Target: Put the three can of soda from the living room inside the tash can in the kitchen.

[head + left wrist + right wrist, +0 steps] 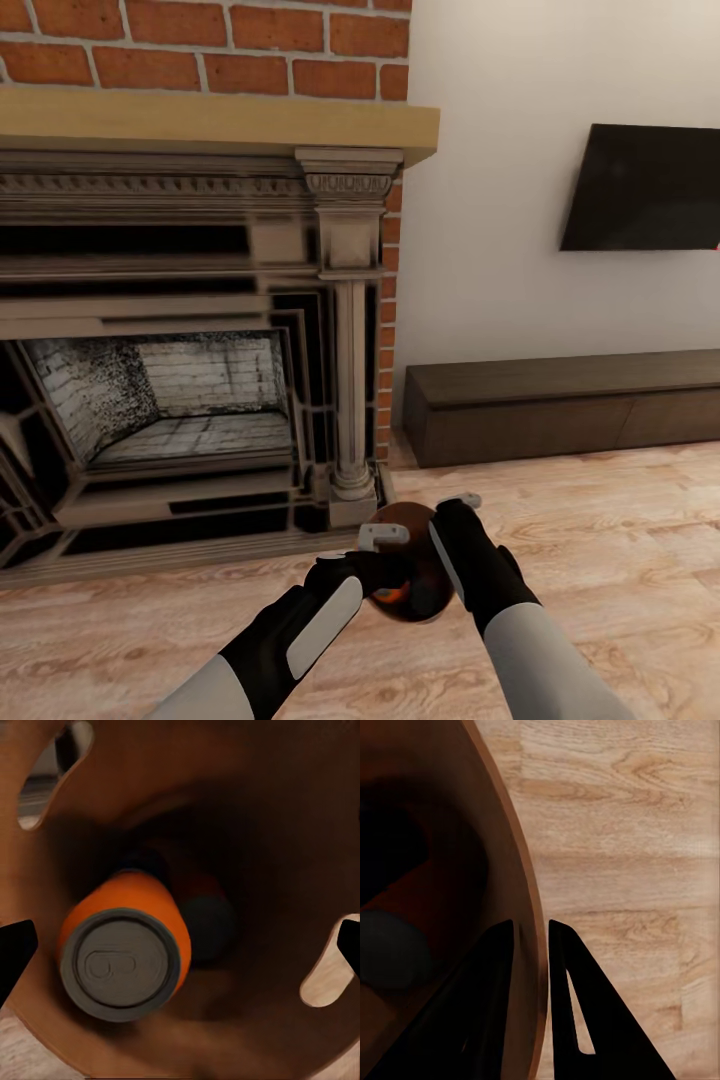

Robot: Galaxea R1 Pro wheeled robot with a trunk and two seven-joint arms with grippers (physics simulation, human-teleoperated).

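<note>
The tash can (408, 522) hangs just above the wood floor in front of me. My right gripper (452, 518) is shut on its rim; in the right wrist view its fingers (495, 1009) straddle the orange-brown wall (450, 832). My left gripper (372, 560) is at the bin's mouth and stands open, its fingertips (15, 952) wide apart. In the left wrist view an orange can of soda (124, 952) with a grey top lies inside the tash can (262, 810). A second can of soda (208, 921) sits darker behind it. An orange patch of can (390, 598) shows in the head view.
A red-brick fireplace (190, 330) with a wooden mantel stands close ahead on the left. A low dark wood cabinet (560, 400) runs along the white wall to the right, under a wall-mounted black TV (645, 190). Wood floor (620, 560) spreads out on the right.
</note>
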